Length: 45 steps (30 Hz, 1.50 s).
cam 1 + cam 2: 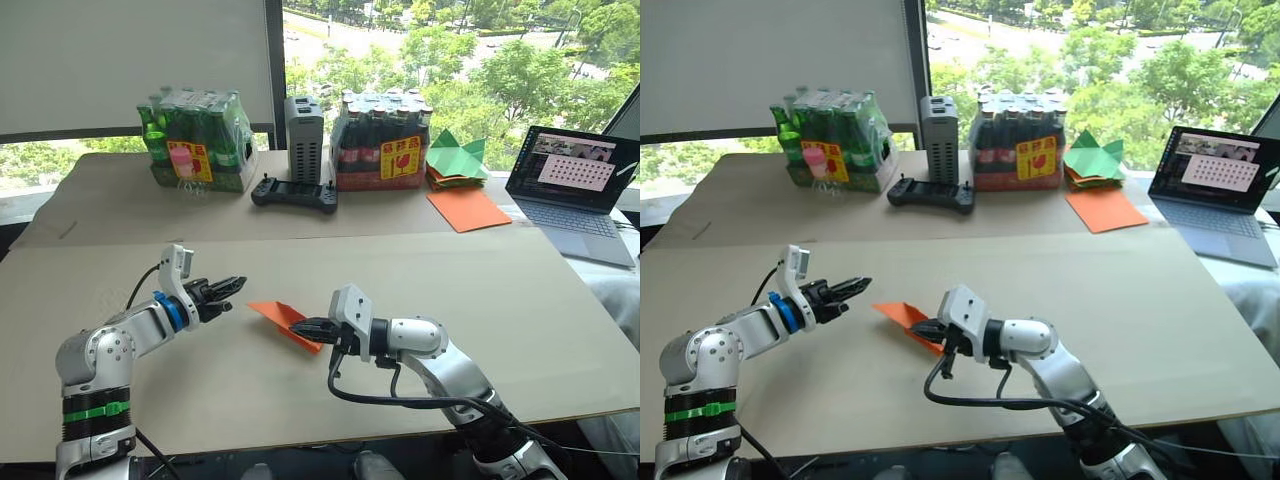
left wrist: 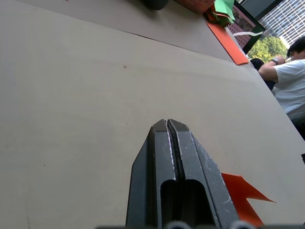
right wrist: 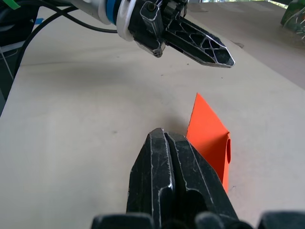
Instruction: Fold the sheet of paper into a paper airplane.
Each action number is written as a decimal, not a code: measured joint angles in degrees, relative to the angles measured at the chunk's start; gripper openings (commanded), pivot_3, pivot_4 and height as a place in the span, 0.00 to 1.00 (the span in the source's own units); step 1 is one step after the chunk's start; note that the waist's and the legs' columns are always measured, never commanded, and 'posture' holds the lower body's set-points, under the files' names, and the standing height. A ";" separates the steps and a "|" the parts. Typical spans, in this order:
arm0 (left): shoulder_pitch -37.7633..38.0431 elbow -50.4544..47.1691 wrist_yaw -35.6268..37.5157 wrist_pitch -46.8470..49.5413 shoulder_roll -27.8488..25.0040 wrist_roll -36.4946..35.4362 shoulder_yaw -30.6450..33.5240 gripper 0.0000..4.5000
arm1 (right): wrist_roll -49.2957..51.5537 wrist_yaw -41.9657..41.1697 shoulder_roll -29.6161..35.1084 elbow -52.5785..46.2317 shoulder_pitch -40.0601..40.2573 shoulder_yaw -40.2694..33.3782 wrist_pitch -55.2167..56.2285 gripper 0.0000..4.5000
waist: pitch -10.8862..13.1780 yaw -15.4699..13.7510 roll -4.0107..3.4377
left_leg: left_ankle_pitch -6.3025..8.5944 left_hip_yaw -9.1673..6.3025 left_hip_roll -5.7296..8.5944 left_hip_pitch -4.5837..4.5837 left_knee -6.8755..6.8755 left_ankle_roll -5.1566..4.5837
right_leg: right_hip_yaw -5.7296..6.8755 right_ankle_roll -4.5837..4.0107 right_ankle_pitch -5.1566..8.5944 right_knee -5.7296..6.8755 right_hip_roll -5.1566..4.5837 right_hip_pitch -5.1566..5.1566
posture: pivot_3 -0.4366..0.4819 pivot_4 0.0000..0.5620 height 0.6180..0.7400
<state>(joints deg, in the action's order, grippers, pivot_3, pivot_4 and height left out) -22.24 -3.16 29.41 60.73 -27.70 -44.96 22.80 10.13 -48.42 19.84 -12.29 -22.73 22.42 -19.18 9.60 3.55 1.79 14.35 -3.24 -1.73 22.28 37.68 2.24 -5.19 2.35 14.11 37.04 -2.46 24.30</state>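
Observation:
The sheet of paper is above the tan table point(image 1: 480, 300), folded into a narrow orange wedge with a pointed nose, the paper airplane point(image 1: 283, 318) point(image 3: 209, 138). My right gripper point(image 1: 297, 326) point(image 3: 163, 133) is shut, its tips at the near side of the wedge; I cannot tell whether they touch it. The left gripper point(image 1: 238, 284) point(image 2: 169, 125) is shut too and hovers a little to the left of the airplane's point, apart from it. An orange corner of the airplane point(image 2: 243, 198) peeks out beside the left fingers.
At the back stand a pack of green bottles point(image 1: 195, 140), a grey box point(image 1: 304, 138), a black controller point(image 1: 294, 193) and a pack of dark bottles point(image 1: 380, 140). Green paper pieces point(image 1: 455, 158), a smooth orange sheet point(image 1: 468, 210) and a laptop point(image 1: 575, 185) lie back right. A person point(image 2: 290, 81) sits beyond.

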 measured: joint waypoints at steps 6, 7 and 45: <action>0.60 -0.94 -1.46 0.69 -0.04 -0.53 0.53 0.00 | -1.16 0.60 0.10 1.85 0.48 0.51 -1.42 0.74 | 0.00 -0.06 0.01 | 0.00 0.00 0.00 -0.02 0.01 0.00 | 0.00 -0.01 0.00 0.03 0.01 0.00 | 0.48 0.27 1.00; 0.75 -1.11 -1.68 0.68 -0.04 -0.62 0.63 0.00 | -1.62 0.91 0.09 2.61 0.44 0.51 -1.59 0.81 | 0.00 -0.06 0.01 | 0.00 0.00 0.00 -0.02 0.02 0.00 | 0.00 -0.01 0.00 0.03 0.01 0.00 | 0.48 0.27 1.00; 4.35 -1.76 -3.84 -0.53 0.93 -2.41 -0.15 0.00 | 1.95 11.33 -5.89 4.20 -9.84 -4.85 -19.68 0.99 | 0.00 0.33 0.01 | 0.00 0.00 -0.01 -0.01 0.04 0.00 | 0.00 -0.03 -0.02 0.10 0.01 0.03 | 0.48 0.27 1.00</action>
<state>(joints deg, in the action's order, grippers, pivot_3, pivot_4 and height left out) -17.89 -4.93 25.57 60.21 -26.77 -47.36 22.64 12.08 -37.09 13.94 -8.09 -32.57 17.57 -38.85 9.60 3.88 1.80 14.35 -3.25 -1.74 22.27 37.72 2.24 -5.18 2.32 14.08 37.14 -2.44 24.33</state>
